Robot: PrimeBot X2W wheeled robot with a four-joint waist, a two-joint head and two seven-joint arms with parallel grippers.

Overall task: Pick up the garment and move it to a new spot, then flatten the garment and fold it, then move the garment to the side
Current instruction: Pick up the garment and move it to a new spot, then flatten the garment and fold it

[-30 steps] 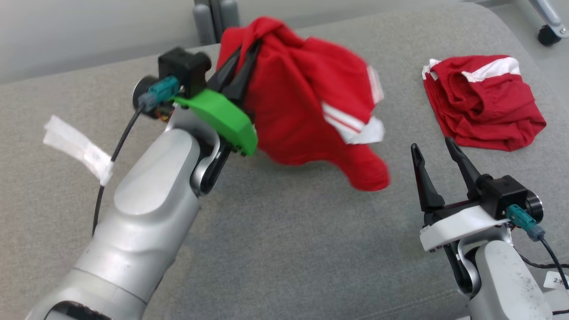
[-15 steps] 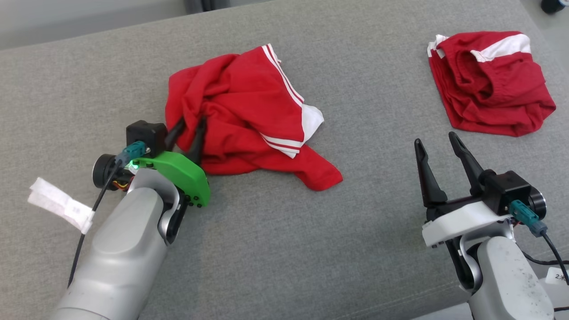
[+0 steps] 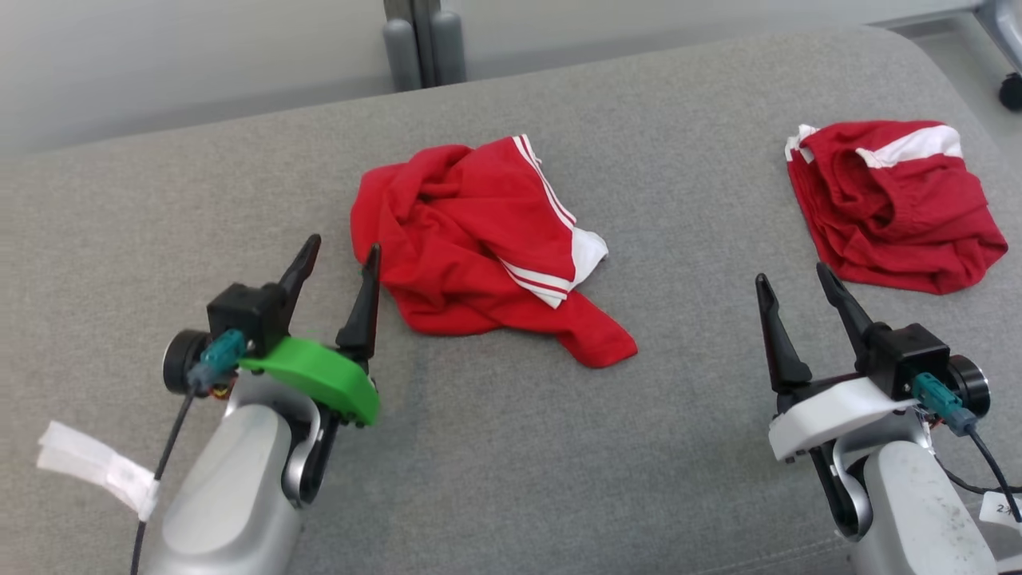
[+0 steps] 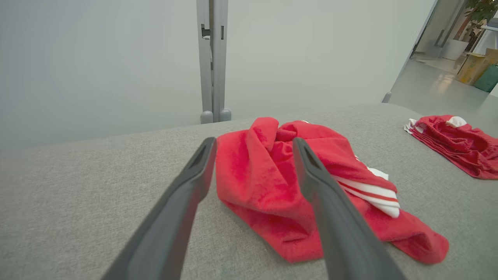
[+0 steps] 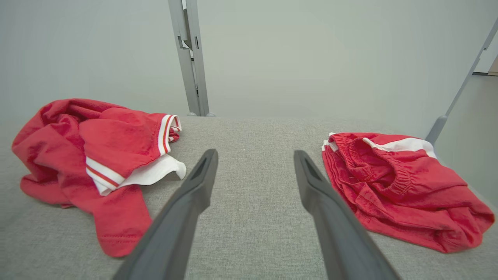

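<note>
Grey fabric surface (image 3: pixel 495 463); pale wall (image 3: pixel 200 56) and grey metal post (image 3: pixel 423 44) beyond far edge.

- White tape tag (image 3: pixel 96 471): on a cable, by near-left corner.
- Left gripper (image 3: pixel 343 243): near left, green mount, fingers spread wide; holds nothing. Right fingertip just beside garment's left edge, contact not discernible.
- Red garment (image 3: pixel 471 247): white stripes and white panel, crumpled, about the middle of the surface, closer to far edge; one red lobe trailing toward near edge.
- Right gripper (image 3: pixel 792 273): near right, white mount, fingers spread wide; holds nothing. Well apart from the middle cloth, right fingertip near the other.
- Second red garment (image 3: pixel 886 208): bunched, white band showing, by far-right corner.
</note>
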